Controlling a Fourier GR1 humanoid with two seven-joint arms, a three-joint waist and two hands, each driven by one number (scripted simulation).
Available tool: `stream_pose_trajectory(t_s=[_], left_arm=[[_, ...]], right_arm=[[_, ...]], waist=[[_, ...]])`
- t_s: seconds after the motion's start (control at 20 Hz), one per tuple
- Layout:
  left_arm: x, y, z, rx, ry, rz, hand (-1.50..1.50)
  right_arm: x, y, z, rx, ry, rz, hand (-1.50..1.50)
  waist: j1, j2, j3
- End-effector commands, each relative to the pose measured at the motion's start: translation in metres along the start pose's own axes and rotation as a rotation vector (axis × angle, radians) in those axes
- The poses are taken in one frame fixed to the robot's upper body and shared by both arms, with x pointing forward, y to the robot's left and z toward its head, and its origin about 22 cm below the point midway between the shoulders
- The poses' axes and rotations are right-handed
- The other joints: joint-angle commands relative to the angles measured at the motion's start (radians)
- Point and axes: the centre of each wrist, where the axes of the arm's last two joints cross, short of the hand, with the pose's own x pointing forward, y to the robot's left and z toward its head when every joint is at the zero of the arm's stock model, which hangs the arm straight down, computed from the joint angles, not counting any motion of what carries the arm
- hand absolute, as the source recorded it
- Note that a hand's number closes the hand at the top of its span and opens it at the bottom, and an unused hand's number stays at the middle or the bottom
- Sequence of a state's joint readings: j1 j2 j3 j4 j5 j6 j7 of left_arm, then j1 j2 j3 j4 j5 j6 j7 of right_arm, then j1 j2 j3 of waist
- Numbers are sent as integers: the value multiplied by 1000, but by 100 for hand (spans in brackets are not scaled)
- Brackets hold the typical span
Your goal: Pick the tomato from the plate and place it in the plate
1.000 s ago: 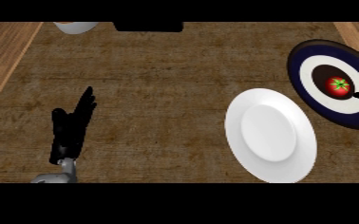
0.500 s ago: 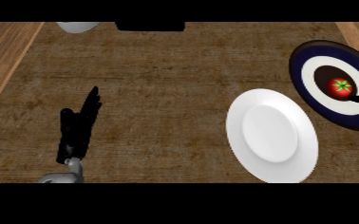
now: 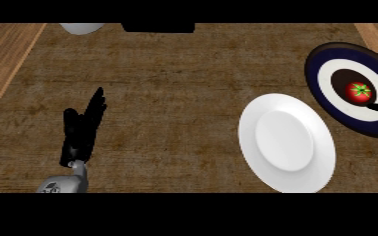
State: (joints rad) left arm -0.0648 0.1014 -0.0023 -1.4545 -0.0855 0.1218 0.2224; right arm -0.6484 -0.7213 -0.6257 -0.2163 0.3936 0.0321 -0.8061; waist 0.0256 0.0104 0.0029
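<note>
A red tomato (image 3: 359, 90) with a green stem lies in the dark centre of a navy-and-white ringed plate (image 3: 325, 75) at the right edge. A plain white plate (image 3: 286, 142) sits nearer, to its lower left, with nothing on it. My left hand (image 3: 81, 130) rests open on the counter at the lower left, fingers straight and pointing up, far from both plates. Only a small black part of my right hand (image 3: 371, 107) shows at the right edge, just below the tomato and over the ringed plate.
A pale bowl (image 3: 81, 27) and a black object (image 3: 159, 27) stand at the counter's far edge. Light wooden strips (image 3: 18, 50) border the dark counter top on the left and at the far right.
The black part of my right hand over the ringed plate has stayed nearly in place at the right edge. My left hand has barely shifted. The tomato and both plates stay put.
</note>
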Motion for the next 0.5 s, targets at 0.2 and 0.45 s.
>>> stream_pose_trajectory(t_s=[0.2, 0.45], left_arm=[[6, -2, -3, 1, -19, 9, 0], [-9, 0, 2, 15, -4, 0, 0]], right_arm=[[-16, -13, 22, -43, 44, 51, -150], [-13, -38, 24, -59, 61, 73, -150]], waist=[[-2, 1, 0], [2, 2, 1]])
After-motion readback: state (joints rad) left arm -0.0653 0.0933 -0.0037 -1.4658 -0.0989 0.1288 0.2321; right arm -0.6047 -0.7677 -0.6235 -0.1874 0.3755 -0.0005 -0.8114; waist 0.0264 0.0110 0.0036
